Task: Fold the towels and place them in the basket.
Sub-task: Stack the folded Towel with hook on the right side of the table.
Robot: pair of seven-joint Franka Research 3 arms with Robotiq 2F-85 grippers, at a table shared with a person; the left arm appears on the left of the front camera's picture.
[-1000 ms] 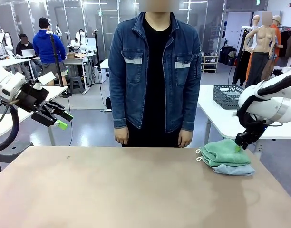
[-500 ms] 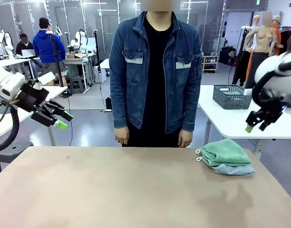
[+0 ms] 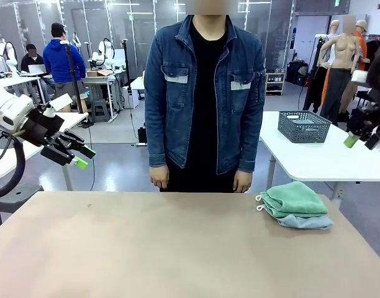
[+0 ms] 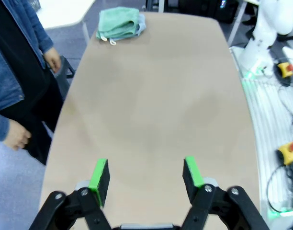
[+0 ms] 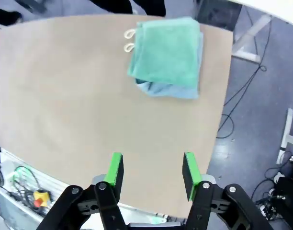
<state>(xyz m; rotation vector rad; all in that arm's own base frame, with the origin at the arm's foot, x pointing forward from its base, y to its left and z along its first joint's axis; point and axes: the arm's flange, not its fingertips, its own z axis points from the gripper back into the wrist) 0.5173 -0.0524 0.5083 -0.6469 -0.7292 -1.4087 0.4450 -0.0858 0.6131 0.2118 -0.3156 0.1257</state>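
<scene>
Workshop space with white side tables and glass partitions is stretching out behind a tan desk (image 3: pixel 177 248), and a person in a denim jacket (image 3: pixel 203 93) is standing at its far edge with both hands hanging down. Two folded towels are lying stacked near the desk's far right corner: the green towel (image 3: pixel 294 198) is sitting on top of the light blue towel (image 3: pixel 307 221), whose edge is peeking out underneath on the side nearer the robot. Two small white loops are poking out of the stack on the side facing the desk's middle. In the right wrist view the same stack is showing, the green towel (image 5: pixel 168 52) covering most of the light blue one (image 5: pixel 171 89). A dark grey mesh basket (image 3: pixel 303 126) is sitting on a white side table beyond the desk, behind the towels and well apart from them. The left gripper (image 3: pixel 78 156) is hanging in the air off the desk's left side, away from the towels, its fingers (image 4: pixel 99 176) standing apart with nothing between them. The right gripper (image 3: pixel 359 138) is hanging high off the desk's right side, above and beyond the towels, and in its wrist view its fingers (image 5: pixel 114 170) are standing apart and holding nothing.
</scene>
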